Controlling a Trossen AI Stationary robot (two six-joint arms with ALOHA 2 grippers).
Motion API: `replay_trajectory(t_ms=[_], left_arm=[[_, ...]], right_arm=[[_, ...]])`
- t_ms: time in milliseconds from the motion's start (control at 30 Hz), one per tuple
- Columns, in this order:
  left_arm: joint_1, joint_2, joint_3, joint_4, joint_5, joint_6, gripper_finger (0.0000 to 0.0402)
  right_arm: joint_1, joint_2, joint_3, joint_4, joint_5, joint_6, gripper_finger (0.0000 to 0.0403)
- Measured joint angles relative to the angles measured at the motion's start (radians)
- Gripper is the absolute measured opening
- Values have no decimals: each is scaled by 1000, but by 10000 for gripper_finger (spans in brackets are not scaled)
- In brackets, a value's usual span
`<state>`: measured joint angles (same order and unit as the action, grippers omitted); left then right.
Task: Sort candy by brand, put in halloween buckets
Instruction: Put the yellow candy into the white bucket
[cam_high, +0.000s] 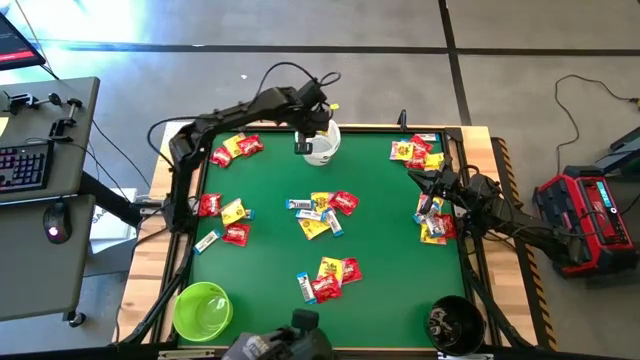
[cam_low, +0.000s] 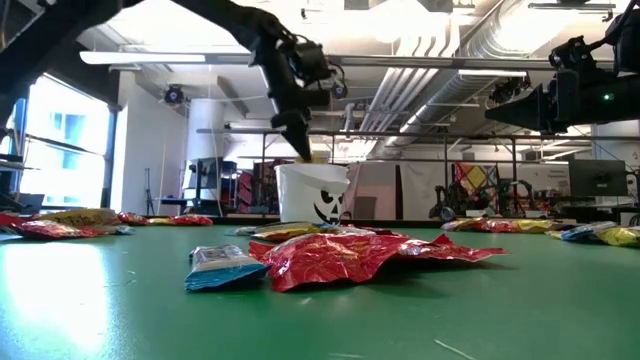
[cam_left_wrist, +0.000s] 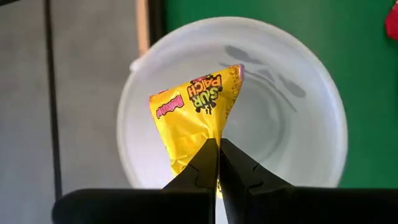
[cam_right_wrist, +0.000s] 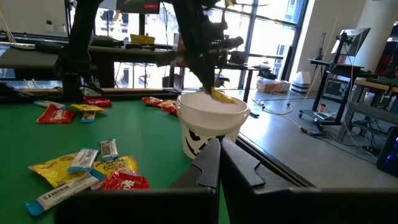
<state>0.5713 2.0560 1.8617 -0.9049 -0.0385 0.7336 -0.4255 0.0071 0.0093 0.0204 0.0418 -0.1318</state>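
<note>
Left gripper (cam_left_wrist: 218, 146): clenched on a yellow packet (cam_left_wrist: 196, 115) with pink and black print, held by one corner. Packet hanging directly below the fingertips, over the open mouth of the white bucket (cam_left_wrist: 311, 93); lower end seemingly at or just inside the rim, exact depth hard to judge.

White bucket: upright at the table's far edge, straight under the left gripper, black face print on its side in the low view (cam_low: 330, 205). Nothing visible inside it under the hanging packet.

Right gripper (cam_right_wrist: 219, 152): fingers pressed together, nothing between them, poised at the table's right side, high above the table top; white bucket ahead of it, well apart.

Green table (cam_high: 270, 250): candy in scattered clusters, red packets, yellow packets and narrow white-and-blue bars, all well apart from the left gripper except one cluster (cam_high: 237, 148) near it, beside the bucket.

Lime green bucket (cam_high: 202, 310) and black bucket (cam_high: 455, 325): near corners of the table, far from both grippers.
</note>
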Motion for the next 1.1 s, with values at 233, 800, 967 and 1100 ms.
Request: replay_trajectory(t_ms=[233, 800, 967, 1100], left_arm=[[5, 75, 8, -13, 15, 68, 0], [14, 106, 2, 12, 103, 118, 0], [19, 108, 2, 17, 99, 124, 0], [19, 108, 2, 15, 99, 124, 0]], right_arm=[[0, 0, 0, 0, 0, 0, 0], [0, 0, 0, 0, 0, 0, 0], [0, 0, 0, 0, 0, 0, 0], [0, 0, 0, 0, 0, 0, 0]])
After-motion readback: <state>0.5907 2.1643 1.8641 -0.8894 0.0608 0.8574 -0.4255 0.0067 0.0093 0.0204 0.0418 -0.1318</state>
